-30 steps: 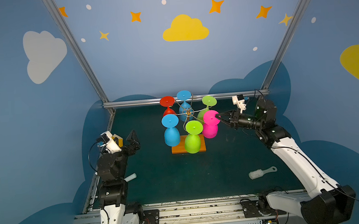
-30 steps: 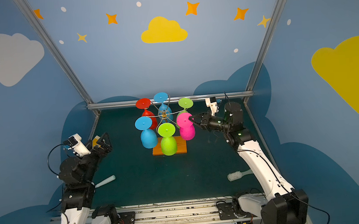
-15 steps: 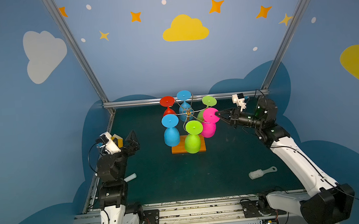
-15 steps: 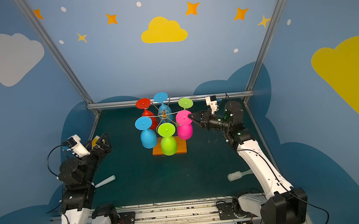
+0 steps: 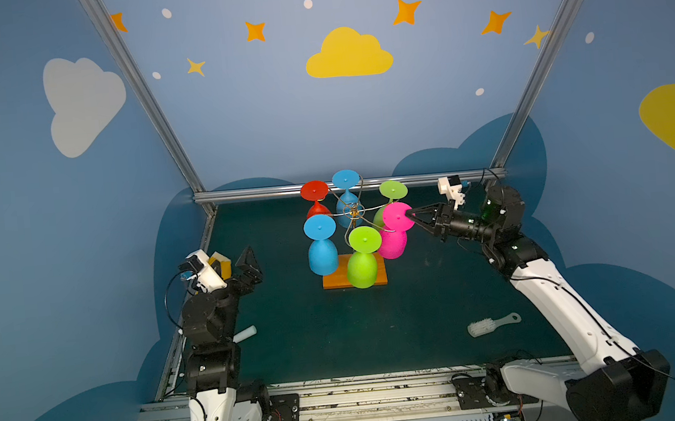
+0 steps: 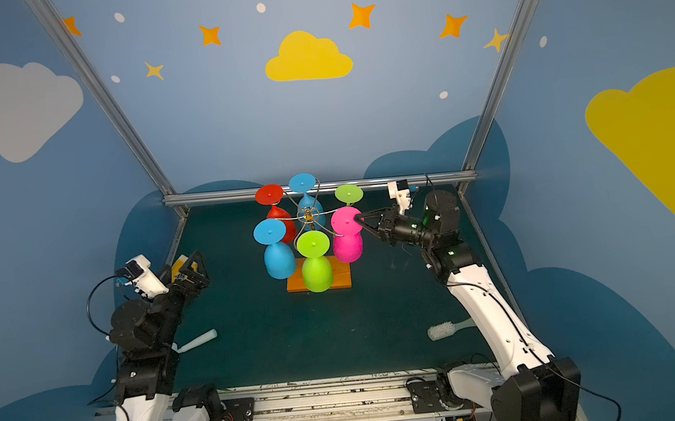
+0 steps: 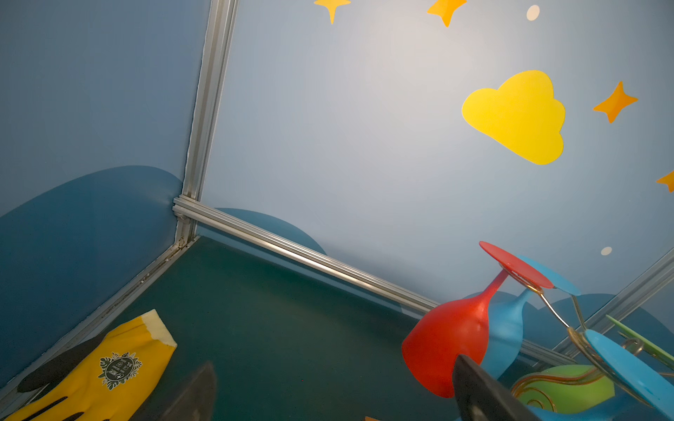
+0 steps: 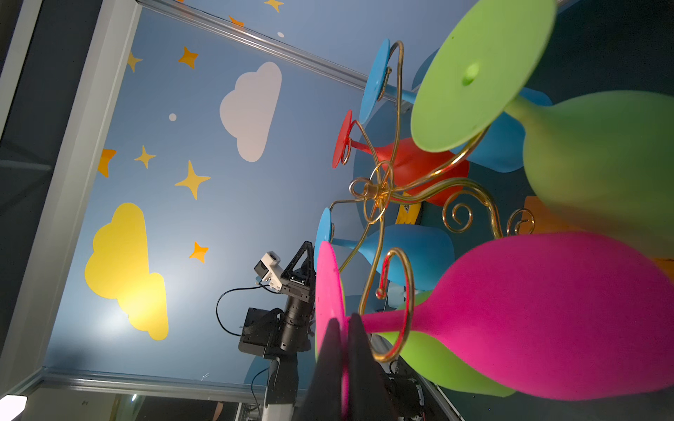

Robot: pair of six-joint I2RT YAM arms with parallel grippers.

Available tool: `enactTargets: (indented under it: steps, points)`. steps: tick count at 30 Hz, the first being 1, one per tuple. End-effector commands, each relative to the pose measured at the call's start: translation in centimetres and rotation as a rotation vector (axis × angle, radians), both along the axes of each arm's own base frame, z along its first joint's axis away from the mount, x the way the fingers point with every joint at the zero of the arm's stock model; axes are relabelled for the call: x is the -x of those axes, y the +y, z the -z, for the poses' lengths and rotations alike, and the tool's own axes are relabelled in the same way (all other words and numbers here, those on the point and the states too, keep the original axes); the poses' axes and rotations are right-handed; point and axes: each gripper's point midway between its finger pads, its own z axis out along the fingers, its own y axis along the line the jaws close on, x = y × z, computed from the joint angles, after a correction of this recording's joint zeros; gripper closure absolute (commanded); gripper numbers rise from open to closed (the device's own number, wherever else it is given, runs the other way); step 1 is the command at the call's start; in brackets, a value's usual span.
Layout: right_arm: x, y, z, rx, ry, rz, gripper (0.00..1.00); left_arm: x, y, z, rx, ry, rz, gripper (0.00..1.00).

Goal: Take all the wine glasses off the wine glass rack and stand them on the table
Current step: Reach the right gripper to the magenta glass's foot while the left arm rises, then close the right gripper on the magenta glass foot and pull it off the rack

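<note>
A pink wine glass hangs upside down on the right side of the wine glass rack, a gold wire stand on an orange base. Its stem lies inside a gold curl. My right gripper is shut on the rim of the glass's round foot. Red, blue and green glasses hang on the other arms. My left gripper stands open at the far left, with nothing in it.
A white brush lies on the green mat at the front right. A white cylinder rests by the left arm's base. A yellow glove sits by the left wall. Aluminium rails border the mat.
My right gripper has risen slightly with the pink glass's foot in it, and the glass has tilted a little. The left arm has not moved.
</note>
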Motion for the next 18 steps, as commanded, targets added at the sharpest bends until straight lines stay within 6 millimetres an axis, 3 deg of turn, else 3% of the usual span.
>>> enactTargets:
  steps: [1, 18]
  points:
    - [1.1, -0.1, -0.5, 0.009, -0.039, -0.009, 1.0, 0.1, 0.1, -0.2, 0.003, -0.013, -0.005, 0.01]
    - [1.8, 2.1, 0.0, 0.004, -0.02, -0.085, 1.0, 0.3, 0.1, -0.3, 0.003, -0.019, -0.008, 0.01]
